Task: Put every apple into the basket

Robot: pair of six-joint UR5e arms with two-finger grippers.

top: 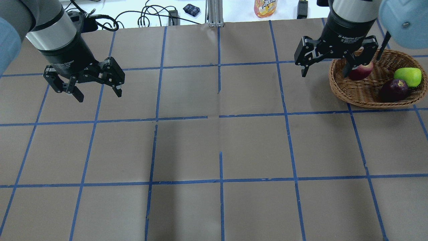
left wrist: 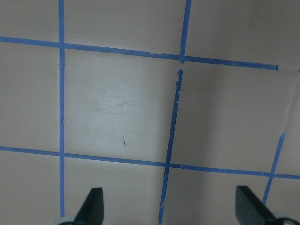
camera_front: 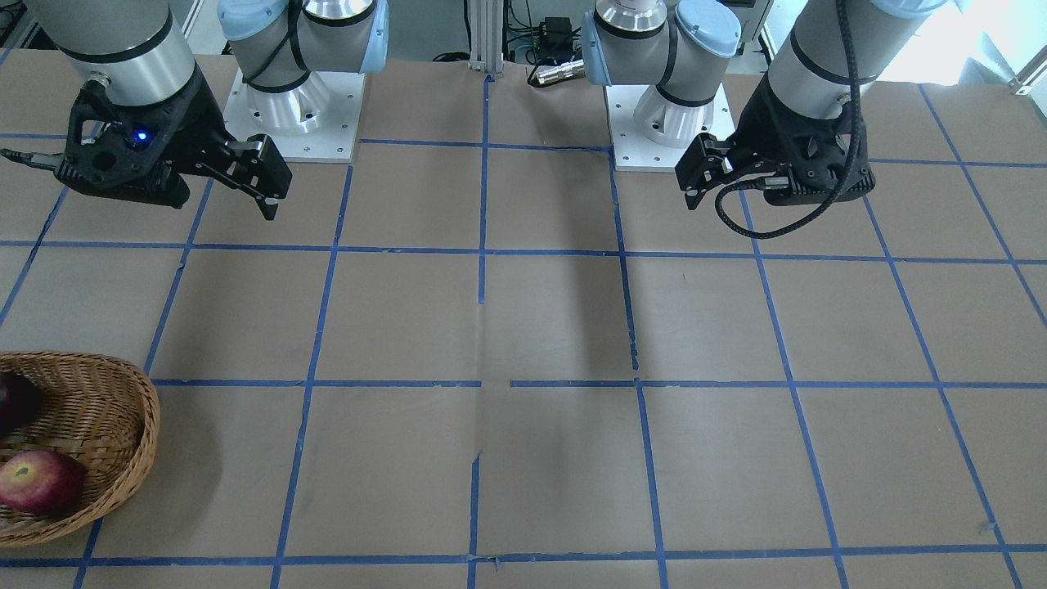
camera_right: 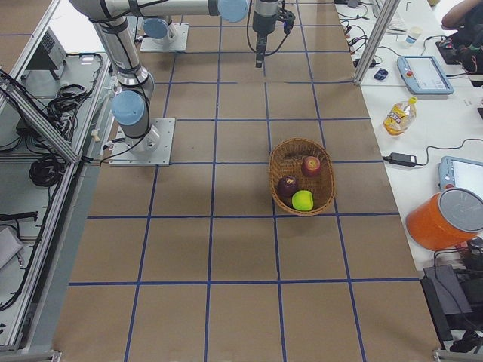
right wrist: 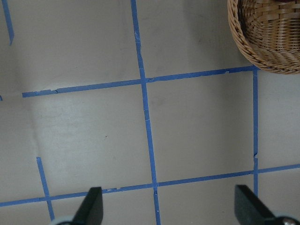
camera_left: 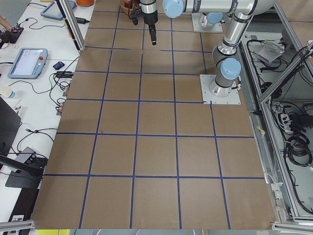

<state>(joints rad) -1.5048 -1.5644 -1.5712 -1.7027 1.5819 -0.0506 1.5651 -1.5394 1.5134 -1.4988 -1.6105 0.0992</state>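
The two black fingertips of the right gripper (right wrist: 169,208) fill the bottom edge of my right wrist view, spread wide with nothing but taped table (right wrist: 93,131) between them. The tool is fully open and empty. The basket (top: 359,95) shows only as a curve of wicker in that view's top corner, so I judge the gripper hangs raised and just beside the basket, on its side toward the table's middle, not over it.

All three apples lie inside the basket. The red apple (top: 362,71) is at the end nearest the right gripper, the maroon apple (top: 394,90) is further along, and the green apple (top: 408,76) touches it or nearly so, close to the rim at the end away from the gripper. I see no fruit outside the basket, so I take the task as done bar retiring the arms.

The left gripper (top: 83,92) is well apart from the basket, across the table, jaws equally wide and empty.

The risks I see are these:
- A low sweep of the right arm past the basket could catch the braided rim. The basket is shallow and light, so it might slide or tip.
- The green apple sits high by the rim, and a jolt could roll it out.
- A needless further reach could nudge the red apple.
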